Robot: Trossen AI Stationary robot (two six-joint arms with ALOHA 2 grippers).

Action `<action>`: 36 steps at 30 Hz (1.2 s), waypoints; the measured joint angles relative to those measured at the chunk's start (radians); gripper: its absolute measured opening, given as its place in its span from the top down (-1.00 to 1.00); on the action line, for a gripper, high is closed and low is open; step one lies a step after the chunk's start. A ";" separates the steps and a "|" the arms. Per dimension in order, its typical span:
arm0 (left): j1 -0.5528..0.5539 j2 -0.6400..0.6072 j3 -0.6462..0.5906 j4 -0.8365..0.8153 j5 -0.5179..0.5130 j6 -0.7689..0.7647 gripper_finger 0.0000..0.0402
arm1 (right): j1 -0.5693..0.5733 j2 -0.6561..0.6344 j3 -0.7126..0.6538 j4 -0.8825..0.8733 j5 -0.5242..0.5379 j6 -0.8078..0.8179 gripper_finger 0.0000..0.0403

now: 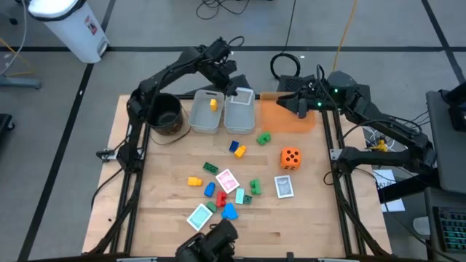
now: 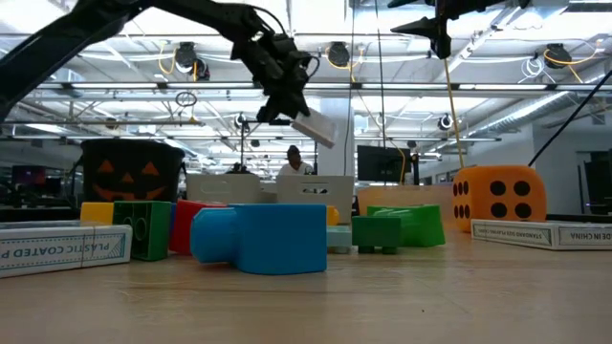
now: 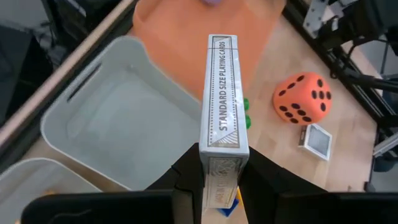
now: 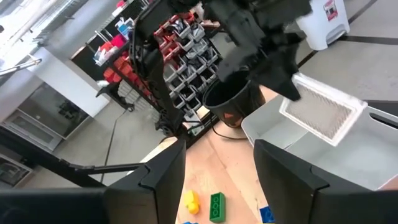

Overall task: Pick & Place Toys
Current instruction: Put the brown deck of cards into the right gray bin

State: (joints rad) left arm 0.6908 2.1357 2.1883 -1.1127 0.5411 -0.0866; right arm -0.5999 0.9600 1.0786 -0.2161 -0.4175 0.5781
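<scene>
Left jaws (image 3: pixel 222 177) clamped on a boxed card deck (image 3: pixel 224 99), holding it edge-on in the air above the right-hand clear bin (image 1: pixel 240 110). That bin is my landmark. Deck is clear of the bin walls, nothing touching.

Right jaws (image 4: pixel 214 180) parked partly open, nothing in them, up over the flat orange tray (image 1: pixel 287 115) just beside the bin.

Second clear bin (image 1: pixel 205 111) sits touching the landmark bin on its far side from the tray; a yellow block (image 1: pixel 212 104) is in it. Black pot (image 1: pixel 166 115) is beyond that second bin.

Rest of the toys are on the surface in front of the bin:
- green block (image 1: pixel 263 137) and a blue/yellow pair (image 1: pixel 237 149) nearest it
- orange die (image 1: pixel 290 158) further out, toward the tray side
- loose card decks (image 1: pixel 285 186), (image 1: pixel 227 180), (image 1: pixel 199 216) and a cluster of small blocks (image 1: pixel 218 195) well apart from the bin, near the surface's front edge
</scene>
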 joint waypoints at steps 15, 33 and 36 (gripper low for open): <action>0.005 0.114 0.000 0.025 -0.035 -0.140 0.62 | 0.000 0.000 0.000 -0.014 0.002 -0.044 0.10; 0.004 0.156 -0.005 0.096 -0.026 -0.343 0.60 | 0.000 -0.021 -0.224 0.228 0.026 0.072 0.10; 0.004 0.156 -0.005 0.092 -0.050 -0.359 0.60 | 0.000 -0.033 -0.272 0.333 0.025 0.119 0.10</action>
State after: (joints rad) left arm 0.6945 2.2917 2.1830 -1.0208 0.4913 -0.4455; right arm -0.6003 0.9268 0.8066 0.1165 -0.3923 0.6969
